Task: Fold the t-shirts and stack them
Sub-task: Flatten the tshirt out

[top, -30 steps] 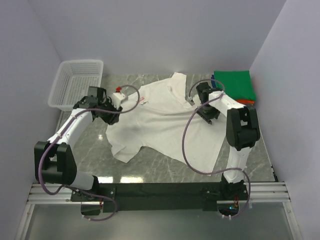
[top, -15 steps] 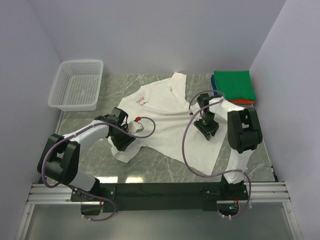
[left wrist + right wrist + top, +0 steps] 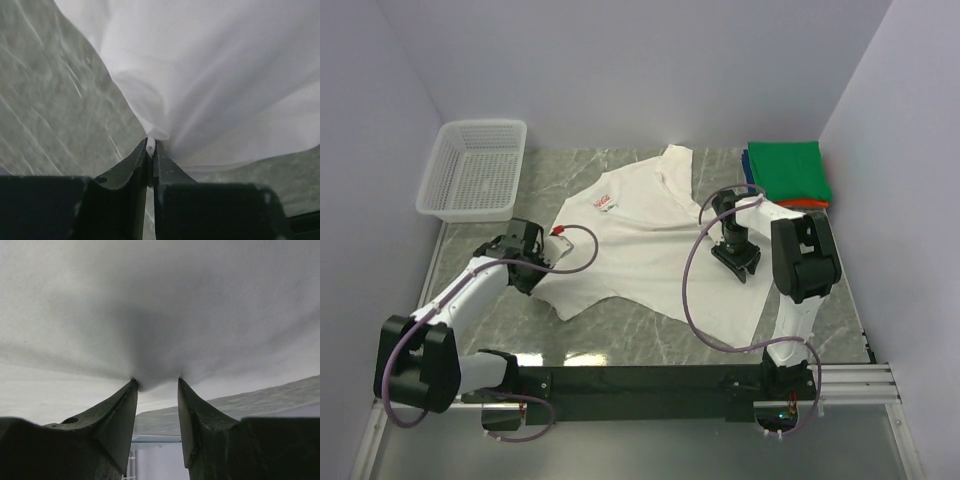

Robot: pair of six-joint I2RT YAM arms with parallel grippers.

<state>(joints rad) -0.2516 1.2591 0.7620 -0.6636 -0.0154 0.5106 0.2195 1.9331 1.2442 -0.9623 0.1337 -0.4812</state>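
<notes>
Left claw (image 3: 151,145) clamped on white tee (image 3: 225,75) edge, right claw (image 3: 156,382) apart against cloth; pull left claw outward, low over tabletop (image 3: 50,100), no jerks.

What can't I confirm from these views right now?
1. Right wrist view: the white tee fills the frame, so it is unclear whether the right fingers have pinched any cloth.
2. Top view: the green tee lies on top, hiding how many tees lie beneath.
3. Top view: the red chest logo is too small to read.

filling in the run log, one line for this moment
left end effector: shut on white cloth t-shirt | right end effector: open, tips on it
</notes>
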